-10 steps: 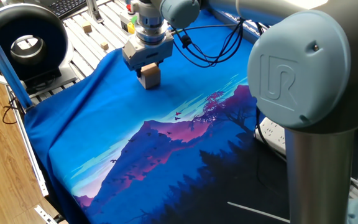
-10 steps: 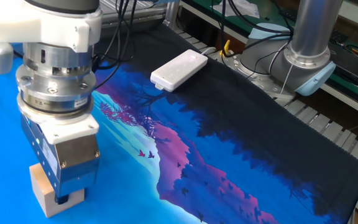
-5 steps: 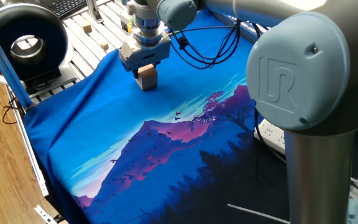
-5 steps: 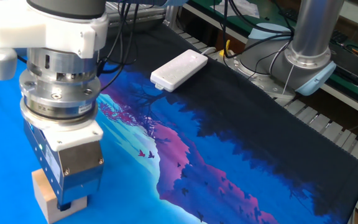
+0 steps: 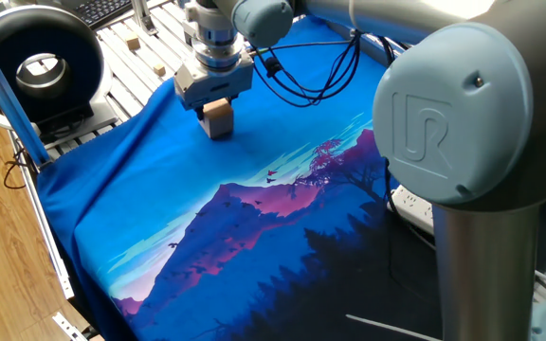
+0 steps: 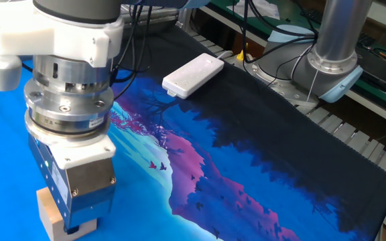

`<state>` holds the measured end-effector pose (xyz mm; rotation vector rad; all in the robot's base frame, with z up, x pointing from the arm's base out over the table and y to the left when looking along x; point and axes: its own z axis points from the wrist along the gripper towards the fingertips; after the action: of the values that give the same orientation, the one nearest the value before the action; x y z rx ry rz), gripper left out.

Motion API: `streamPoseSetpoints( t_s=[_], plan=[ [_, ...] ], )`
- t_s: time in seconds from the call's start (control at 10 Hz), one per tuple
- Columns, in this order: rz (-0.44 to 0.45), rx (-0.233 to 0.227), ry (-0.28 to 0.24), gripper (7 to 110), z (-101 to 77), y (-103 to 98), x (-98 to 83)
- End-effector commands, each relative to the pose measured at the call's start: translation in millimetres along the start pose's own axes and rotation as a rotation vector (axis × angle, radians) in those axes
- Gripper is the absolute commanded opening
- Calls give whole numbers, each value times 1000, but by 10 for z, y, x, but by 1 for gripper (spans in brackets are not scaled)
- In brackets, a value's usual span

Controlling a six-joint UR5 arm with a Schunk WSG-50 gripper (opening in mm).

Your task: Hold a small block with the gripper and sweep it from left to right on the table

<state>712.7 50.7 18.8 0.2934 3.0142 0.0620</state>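
While the claw [image 5: 215,104] pinched the small wooden block [image 5: 218,118] between its dark fingers, the block sat low against the blue mountain-print cloth on its plain blue part. To sweep well, it looked wise to keep the block flat on the cloth, press lightly so the fabric wouldn't bunch, and travel level. The block poked out just below the claw's body, its lower part showing under the fingers.
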Motion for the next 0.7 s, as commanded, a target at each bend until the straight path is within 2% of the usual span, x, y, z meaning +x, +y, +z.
streamPoseSetpoints(
  t_s=[0.0,0.6],
  plan=[
    [19,-10,-5,22,2,63,-11],
    [52,-7,-18,22,71,201,40]
  ],
)
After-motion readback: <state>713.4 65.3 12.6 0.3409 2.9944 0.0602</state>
